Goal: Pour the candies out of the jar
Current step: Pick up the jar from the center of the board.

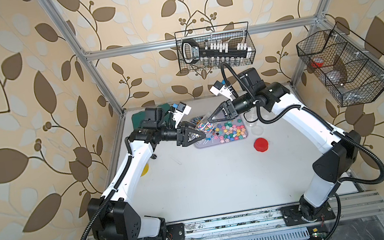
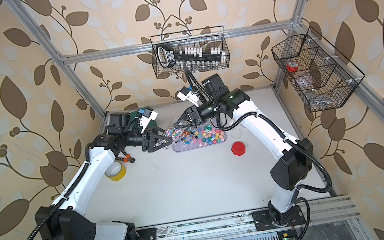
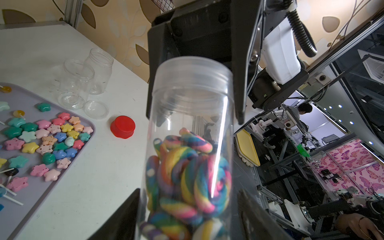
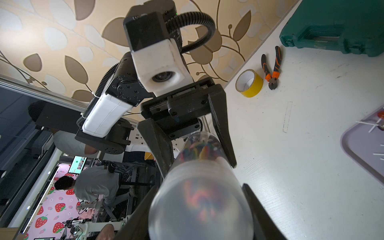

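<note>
My right tool (image 3: 194, 119) grips the jar (image 3: 191, 87) by its mouth; I cannot tell if the left tool (image 4: 200, 170), straddling its base, has hold. Releasing early could drop it.

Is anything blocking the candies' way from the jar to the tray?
Yes: the right gripper holds the jar by its mouth end, its body facing the mouth. The jar's lid is also still on.

Open tabletop (image 1: 209, 183) across the near half. Beyond: red lid (image 1: 261, 145), tape roll (image 2: 115, 171), pliers (image 4: 272, 66), candy-laden tray (image 1: 229, 143), raised jar (image 3: 191, 116) above it, two empty jars (image 3: 75, 83), green case (image 4: 336, 27) at the back.
</note>
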Available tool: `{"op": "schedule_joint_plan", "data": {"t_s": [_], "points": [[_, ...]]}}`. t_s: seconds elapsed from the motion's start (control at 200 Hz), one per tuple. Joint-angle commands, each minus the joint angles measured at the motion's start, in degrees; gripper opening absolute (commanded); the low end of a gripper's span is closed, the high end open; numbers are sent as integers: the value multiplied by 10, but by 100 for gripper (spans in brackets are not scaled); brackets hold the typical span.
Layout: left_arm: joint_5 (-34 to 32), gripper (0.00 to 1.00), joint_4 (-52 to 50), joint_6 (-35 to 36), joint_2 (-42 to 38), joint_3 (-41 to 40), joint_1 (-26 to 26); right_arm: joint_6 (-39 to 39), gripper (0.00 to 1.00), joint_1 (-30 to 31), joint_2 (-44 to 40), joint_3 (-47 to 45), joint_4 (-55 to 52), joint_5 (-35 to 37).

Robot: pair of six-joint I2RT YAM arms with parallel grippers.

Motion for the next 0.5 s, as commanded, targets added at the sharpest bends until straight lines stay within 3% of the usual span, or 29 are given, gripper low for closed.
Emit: {"op": "schedule_joint_plan", "data": {"t_s": [0.0,0.15,0.495], "points": [[21,70,7,4,-29,-1,-3,1,28,0,2,7,15,-14],[20,60,6,4,-29,-1,-3,5,27,-3,-1,9,20,-11],[19,51,3,6,-26,4,-4,6,30,-6,-5,3,23,-10]]}}
